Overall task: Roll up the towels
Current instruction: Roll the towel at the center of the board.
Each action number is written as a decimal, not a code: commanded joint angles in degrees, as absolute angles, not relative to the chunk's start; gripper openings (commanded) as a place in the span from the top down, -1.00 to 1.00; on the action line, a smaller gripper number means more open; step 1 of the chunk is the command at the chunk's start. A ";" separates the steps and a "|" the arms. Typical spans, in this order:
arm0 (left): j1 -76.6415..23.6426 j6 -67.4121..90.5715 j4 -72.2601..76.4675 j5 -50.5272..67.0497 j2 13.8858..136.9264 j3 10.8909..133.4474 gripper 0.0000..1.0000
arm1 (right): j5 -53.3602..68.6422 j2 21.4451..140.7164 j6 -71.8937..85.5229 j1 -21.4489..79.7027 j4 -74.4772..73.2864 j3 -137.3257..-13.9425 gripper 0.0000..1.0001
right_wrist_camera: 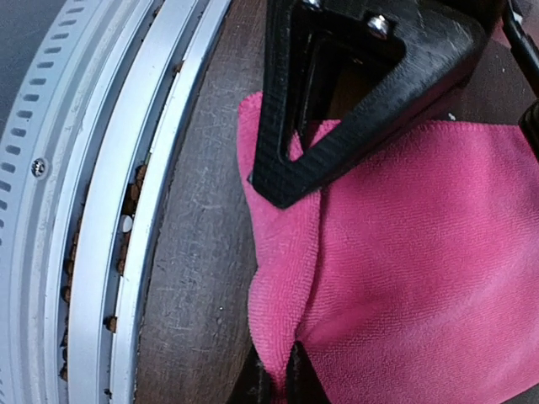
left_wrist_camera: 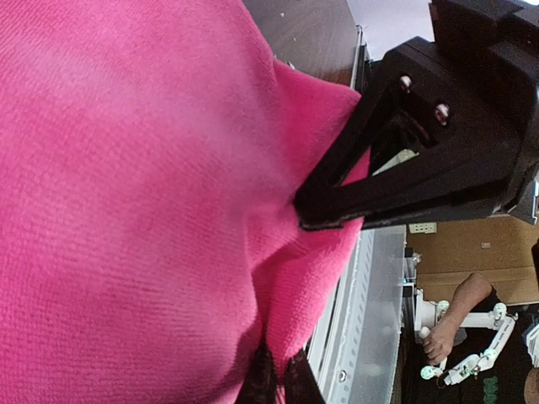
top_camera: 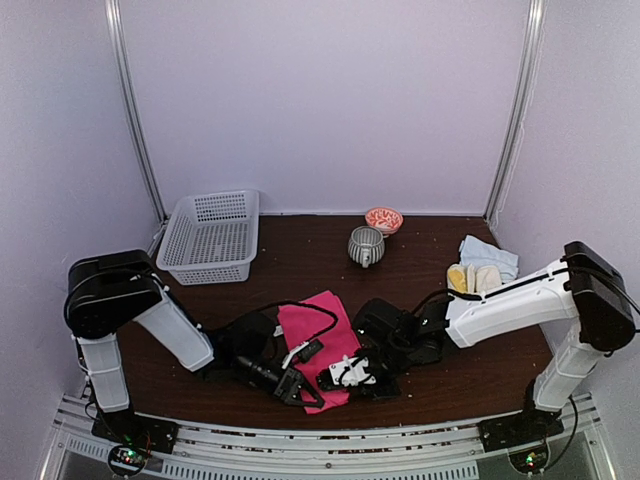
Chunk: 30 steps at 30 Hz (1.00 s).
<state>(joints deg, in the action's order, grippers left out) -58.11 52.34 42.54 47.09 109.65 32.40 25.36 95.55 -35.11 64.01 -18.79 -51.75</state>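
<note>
A bright pink towel [top_camera: 322,335] lies flat on the dark table between my two arms. My left gripper [top_camera: 303,390] is at its near edge, shut on a pinched fold of pink towel [left_wrist_camera: 168,210], with its dark fingertips [left_wrist_camera: 268,380] just showing at the bottom. My right gripper [top_camera: 338,377] is close beside it, shut on the same near edge of the pink towel [right_wrist_camera: 404,278], which bunches between its tips [right_wrist_camera: 296,383]. Each wrist view shows the other gripper's black finger close by. A yellow towel [top_camera: 457,277], a cream one [top_camera: 487,278] and a pale blue-grey one [top_camera: 488,255] sit at the back right.
A white perforated basket [top_camera: 210,238] stands at the back left. A striped grey mug [top_camera: 365,245] and a small red-and-white bowl [top_camera: 383,218] are at the back centre. The metal rail [right_wrist_camera: 109,210] runs along the table's near edge, just beside the towel.
</note>
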 commanded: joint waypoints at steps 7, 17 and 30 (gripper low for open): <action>-57.56 40.06 28.35 44.97 102.39 32.58 0.98 | 45.06 104.08 -28.36 55.73 -34.07 -61.20 1.00; -57.57 28.10 9.96 29.91 82.98 31.83 0.57 | 55.74 121.43 -26.75 48.69 -46.06 -73.04 1.00; -79.16 -3.29 -8.76 -2.47 84.87 51.19 -0.09 | 58.83 129.62 -22.38 46.32 -49.57 -78.08 1.00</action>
